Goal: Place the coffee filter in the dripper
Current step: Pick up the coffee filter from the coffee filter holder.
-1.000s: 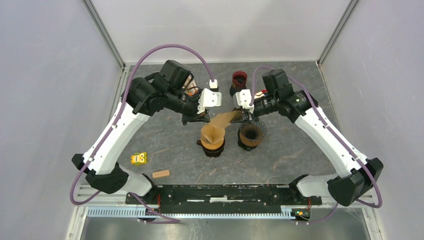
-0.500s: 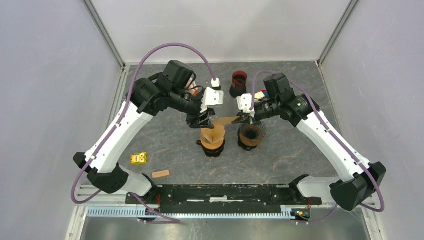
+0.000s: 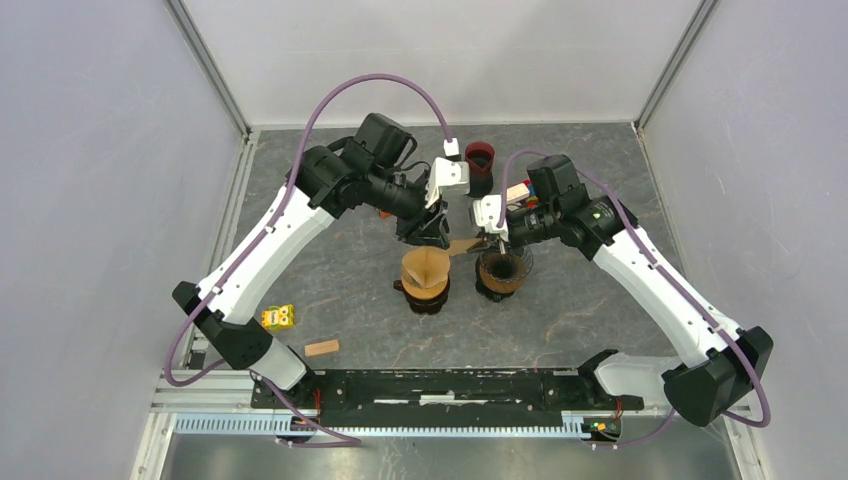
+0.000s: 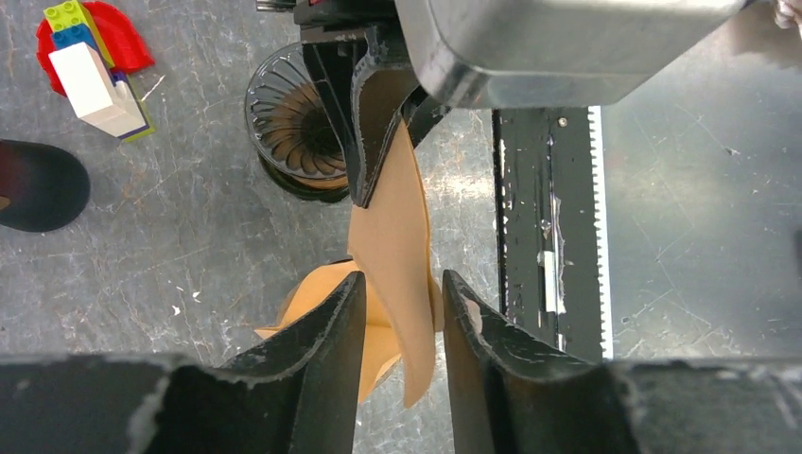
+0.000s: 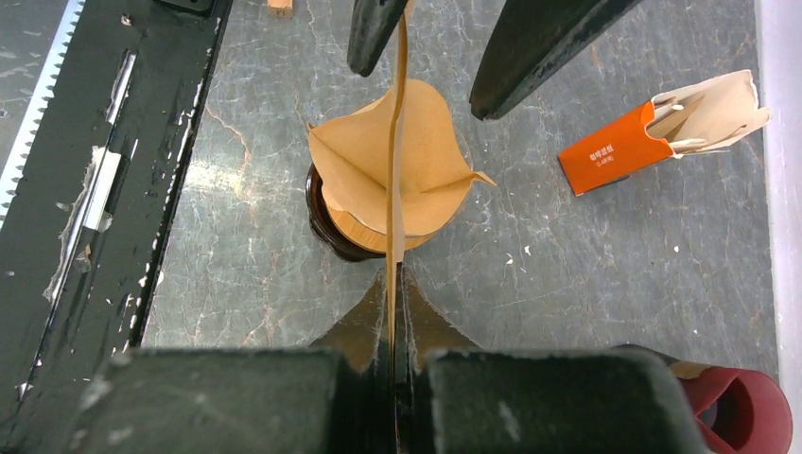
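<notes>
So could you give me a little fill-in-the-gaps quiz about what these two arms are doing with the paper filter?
The right tool is ___ on the flat coffee filter. The left tool is ___, with one finger on either side of the filter. The cup at the back is dark ___.
Missing words: shut, open, red.

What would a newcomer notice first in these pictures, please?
A flat brown coffee filter hangs mid-table, pinched in the right end effector, with the open left end effector straddling its other end. Below sit the ribbed dripper and, beside it, an opened filter cone on a dark stand.
</notes>
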